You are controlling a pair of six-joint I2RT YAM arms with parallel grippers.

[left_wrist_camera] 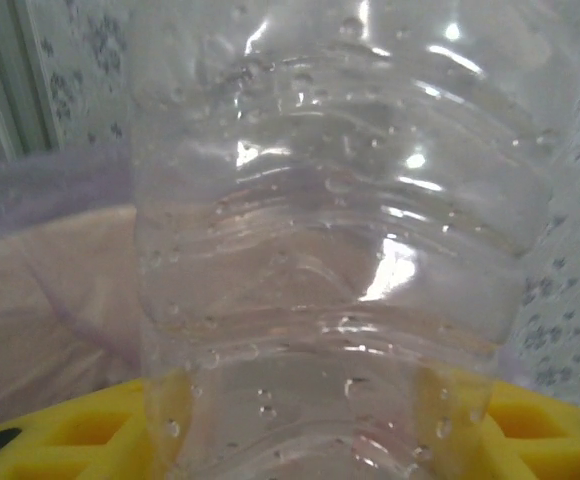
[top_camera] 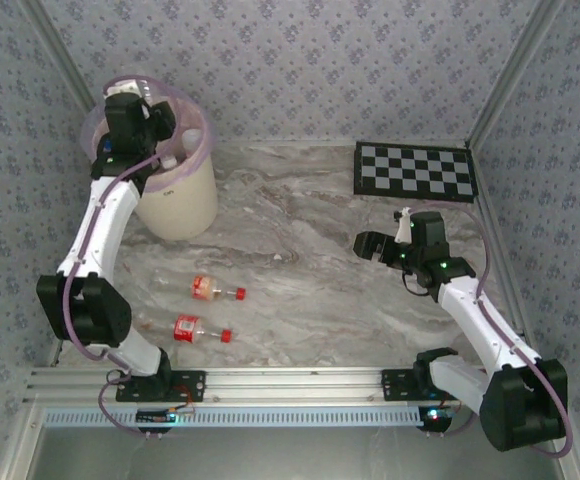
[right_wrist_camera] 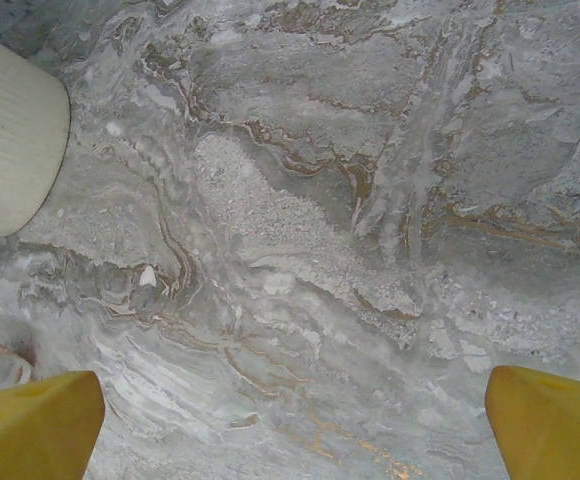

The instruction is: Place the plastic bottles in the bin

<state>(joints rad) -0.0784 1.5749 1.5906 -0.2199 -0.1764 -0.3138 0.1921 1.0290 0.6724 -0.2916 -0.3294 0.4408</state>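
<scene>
Above the table (top_camera: 300, 250), at ten o'clock, the left gripper (top_camera: 135, 118) hangs over the mouth of the bin (top_camera: 180, 205). The farther bottle (top_camera: 215, 289) and the nearer bottle (top_camera: 198, 328) lie on their sides at seven o'clock, well apart from the bin. The right gripper (top_camera: 370, 243) hovers at three o'clock, below the checkerboard (top_camera: 415, 170).

In the left wrist view, a clear bottle (left_wrist_camera: 340, 250) is pinched between the yellow fingers (left_wrist_camera: 60, 430), with pink liner behind it (a drop looks near).

In the right wrist view, the right fingers (right_wrist_camera: 30, 425) are spread wide over bare marble, with the bin's wall at ten o'clock.

I judge three bottles remain: the held one and the two lying on the table.
</scene>
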